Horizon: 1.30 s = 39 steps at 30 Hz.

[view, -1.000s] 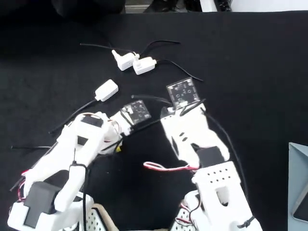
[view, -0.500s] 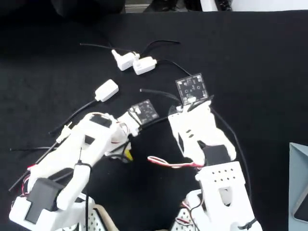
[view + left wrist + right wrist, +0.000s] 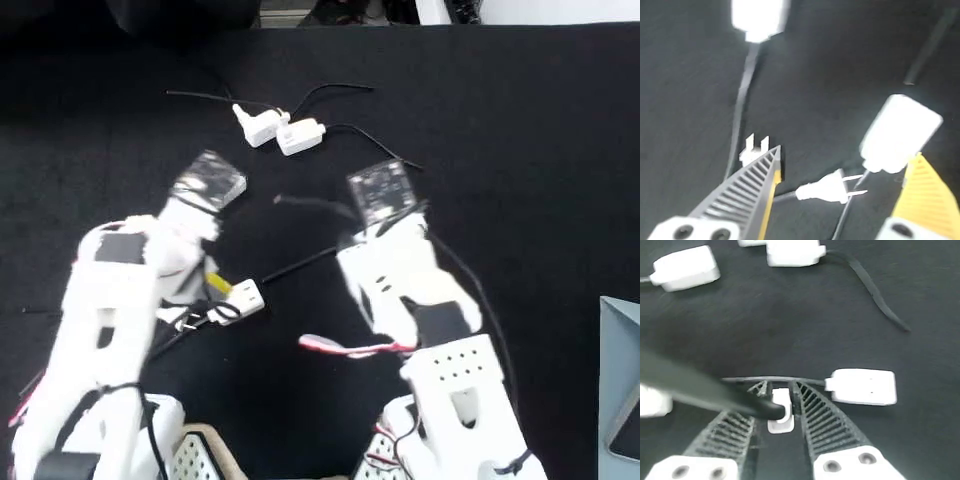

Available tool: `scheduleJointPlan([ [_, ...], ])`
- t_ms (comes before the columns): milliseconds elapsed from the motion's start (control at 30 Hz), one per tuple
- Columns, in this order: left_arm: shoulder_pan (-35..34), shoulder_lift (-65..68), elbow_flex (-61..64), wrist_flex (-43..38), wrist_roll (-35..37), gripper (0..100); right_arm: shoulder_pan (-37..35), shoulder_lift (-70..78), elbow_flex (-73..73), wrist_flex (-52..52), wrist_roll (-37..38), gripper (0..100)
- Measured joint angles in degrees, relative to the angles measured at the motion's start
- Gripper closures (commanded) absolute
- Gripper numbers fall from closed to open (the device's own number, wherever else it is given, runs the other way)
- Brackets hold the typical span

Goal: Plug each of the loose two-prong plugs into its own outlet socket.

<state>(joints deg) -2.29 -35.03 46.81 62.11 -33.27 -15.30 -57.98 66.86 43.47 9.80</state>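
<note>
Left gripper is gaping wide, empty; white two-prong plastic plug is lying between its jaws, prongs pointing toward the yellow finger; right gripper is pinching another small white plug lengthwise.

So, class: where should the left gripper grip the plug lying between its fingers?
On the white body behind the prongs, from above, across its width. The plug lies flat with both prongs sticking out of one end, so a body grip probably leaves them free for a socket.
</note>
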Motion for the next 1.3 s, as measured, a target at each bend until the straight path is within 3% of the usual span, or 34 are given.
scheduleJointPlan([
  [200, -12.13, -7.47, 2.46, 1.93, 5.10, 62, -11.87, 0.00, 0.00, 0.97, -5.98, 98.6],
  [400, -14.77, -12.48, 12.04, 1.67, 8.53, 62, -20.92, 0.35, 0.00, -0.79, -9.85, 98.6],
  [700, -14.86, -22.86, 25.14, -6.15, 19.25, 62, -25.14, 16.35, -5.10, -8.09, -14.15, 98.6],
  [1300, -14.86, -40.62, 35.52, -6.51, 19.69, 62, -25.67, 35.08, -8.18, -18.29, -14.68, 98.7],
])
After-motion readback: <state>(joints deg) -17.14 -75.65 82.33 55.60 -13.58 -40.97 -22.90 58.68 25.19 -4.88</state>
